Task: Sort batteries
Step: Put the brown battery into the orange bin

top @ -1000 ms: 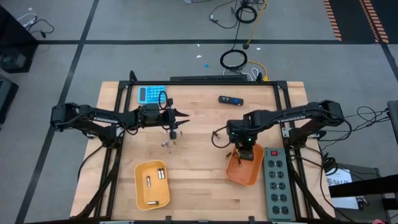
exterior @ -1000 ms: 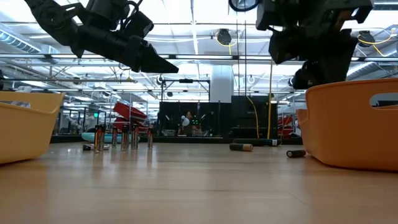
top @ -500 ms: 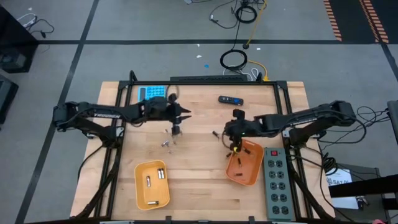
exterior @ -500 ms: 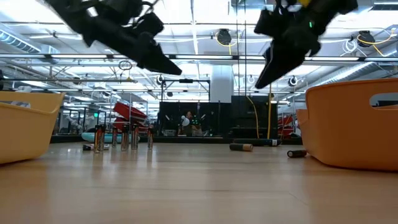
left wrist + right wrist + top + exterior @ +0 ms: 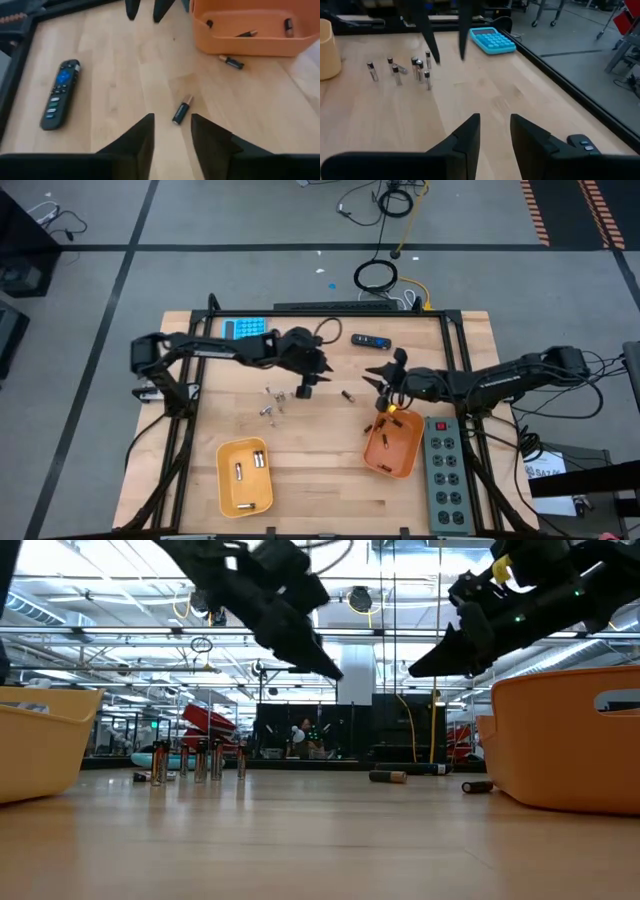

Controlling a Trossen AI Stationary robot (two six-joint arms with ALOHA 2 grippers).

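sorted: a few batteries in yellow tray (image 5: 243, 476), some in orange tray (image 5: 392, 448) | left: cluster (image 5: 271, 402) above yellow tray, two strays beside orange tray | left gripper (image 5: 328, 371), right gripper (image 5: 372, 375) parted, empty

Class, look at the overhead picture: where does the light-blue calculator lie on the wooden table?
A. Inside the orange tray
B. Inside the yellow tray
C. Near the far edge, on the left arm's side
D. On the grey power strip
C: the high view shows the light-blue calculator flat on the wooden table by its far edge, on the left arm's side, well apart from the yellow tray, the orange tray and the grey power strip.
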